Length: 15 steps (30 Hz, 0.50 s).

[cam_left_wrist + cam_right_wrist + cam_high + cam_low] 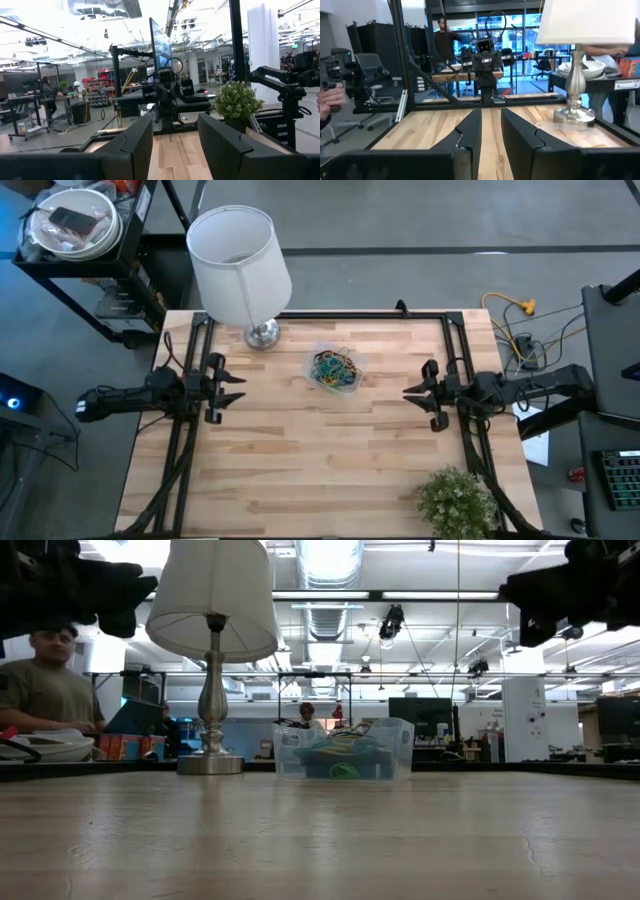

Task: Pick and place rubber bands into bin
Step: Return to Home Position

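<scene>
The bin point(335, 370) is a small clear tub standing on its base at the table's middle, toward the far edge. In the low view the bin point(344, 749) shows the rubber bands point(340, 755) heaped inside, a tangle of blue, green and yellow loops point(333, 368). My left gripper point(234, 388) hovers open at the table's left side, fingers pointing toward the bin. My right gripper point(412, 394) hovers mostly shut at the right side, facing it. Both are well clear of the bin, and the wrist views show nothing between the left gripper's fingers point(175, 145) or the right gripper's fingers point(491, 135).
A lamp with a white shade point(238, 265) stands at the far left beside the bin. A potted plant point(457, 500) sits at the near right corner. A black frame point(360, 314) borders the table. A person point(45, 690) sits beyond the far edge. Bare wood lies between the grippers.
</scene>
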### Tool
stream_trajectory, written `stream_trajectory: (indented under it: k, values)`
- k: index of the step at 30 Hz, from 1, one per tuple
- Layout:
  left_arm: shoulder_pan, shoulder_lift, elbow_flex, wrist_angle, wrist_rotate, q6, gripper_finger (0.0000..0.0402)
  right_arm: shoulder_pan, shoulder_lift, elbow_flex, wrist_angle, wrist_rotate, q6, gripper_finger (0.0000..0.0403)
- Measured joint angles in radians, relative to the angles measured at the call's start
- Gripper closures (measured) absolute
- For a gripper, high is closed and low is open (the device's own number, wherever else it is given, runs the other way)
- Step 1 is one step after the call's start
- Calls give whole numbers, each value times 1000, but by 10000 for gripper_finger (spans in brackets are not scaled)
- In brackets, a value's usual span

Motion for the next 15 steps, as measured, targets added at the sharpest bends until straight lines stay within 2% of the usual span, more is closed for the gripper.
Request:
stream_trajectory:
  k: [7,11,15]
  values:
    - [0,2,-1,0,1,8,260,1,1,-40,48,-11,-1,335]
    - [0,1,-1,1,1,38,260,0,6,-40,46,-151,-112,335]
    - [0,-1,-1,8,1,45,260,-30,-25,-37,49,-156,-147,335]
